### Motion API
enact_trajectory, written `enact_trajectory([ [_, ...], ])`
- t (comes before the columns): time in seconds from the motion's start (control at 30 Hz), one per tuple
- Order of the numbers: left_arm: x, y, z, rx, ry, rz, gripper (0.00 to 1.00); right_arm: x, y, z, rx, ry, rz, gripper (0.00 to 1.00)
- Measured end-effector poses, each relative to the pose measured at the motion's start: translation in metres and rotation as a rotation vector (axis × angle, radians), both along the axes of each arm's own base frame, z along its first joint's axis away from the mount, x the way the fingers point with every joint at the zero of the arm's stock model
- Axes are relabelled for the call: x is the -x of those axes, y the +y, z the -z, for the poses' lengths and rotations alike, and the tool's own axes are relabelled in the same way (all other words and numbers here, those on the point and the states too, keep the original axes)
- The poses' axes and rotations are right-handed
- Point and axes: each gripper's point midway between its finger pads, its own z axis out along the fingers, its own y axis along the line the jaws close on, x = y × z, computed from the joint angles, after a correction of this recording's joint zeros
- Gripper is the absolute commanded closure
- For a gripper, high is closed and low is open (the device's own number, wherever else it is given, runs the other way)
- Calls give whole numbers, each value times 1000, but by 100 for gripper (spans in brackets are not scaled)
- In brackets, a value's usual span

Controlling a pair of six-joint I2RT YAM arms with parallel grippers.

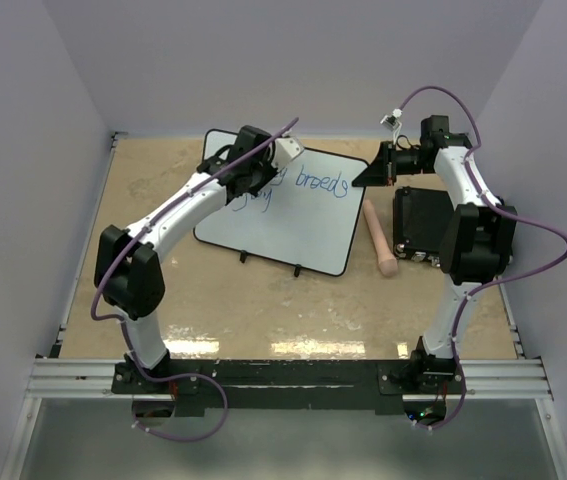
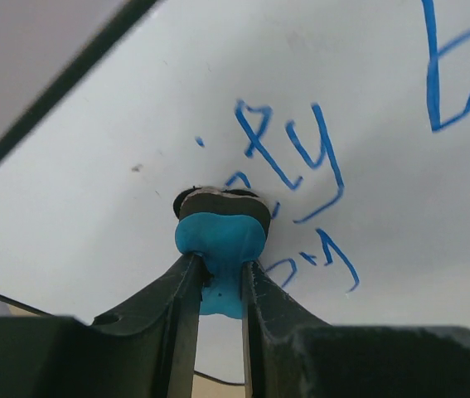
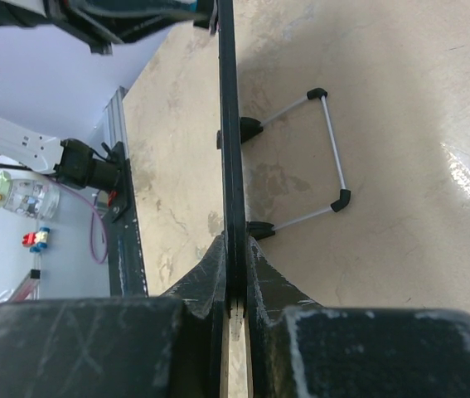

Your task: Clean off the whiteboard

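Observation:
The whiteboard [image 1: 293,225] lies tilted on the table, with blue handwriting [image 1: 318,183] on its far part. My left gripper [image 1: 250,172] is over the board's far left part, shut on a blue eraser [image 2: 220,236] whose dark pad presses the white surface [image 2: 135,124] next to blue writing [image 2: 297,153]. My right gripper [image 1: 371,172] is at the board's far right corner, shut on the board's thin black rim [image 3: 228,124], one finger on each side of it.
A black rectangular box [image 1: 423,222] sits right of the board under the right arm. A light wooden cylinder [image 1: 381,240] lies between the box and the board. The board's wire foot [image 3: 331,149] rests on the tan tabletop. A metal rail [image 1: 283,375] runs along the near edge.

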Motion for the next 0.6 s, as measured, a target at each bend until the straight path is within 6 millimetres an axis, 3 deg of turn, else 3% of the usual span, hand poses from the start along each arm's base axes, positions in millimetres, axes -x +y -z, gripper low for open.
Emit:
enact_trajectory([
  [0.1,13,7,17,-27,41,2,100,0,0,0,0,-2,-1,100],
  [0.27,8,14,10,-28,60,-12,100,0,0,0,1,-10,-4,100],
  [0.47,-52,22,-37,31,-35,-83,100,3,0,1,0,13,-2,100],
  [0.6,-58,26,-42,50,-65,-92,100,2,1,1,2,11,-3,100],
])
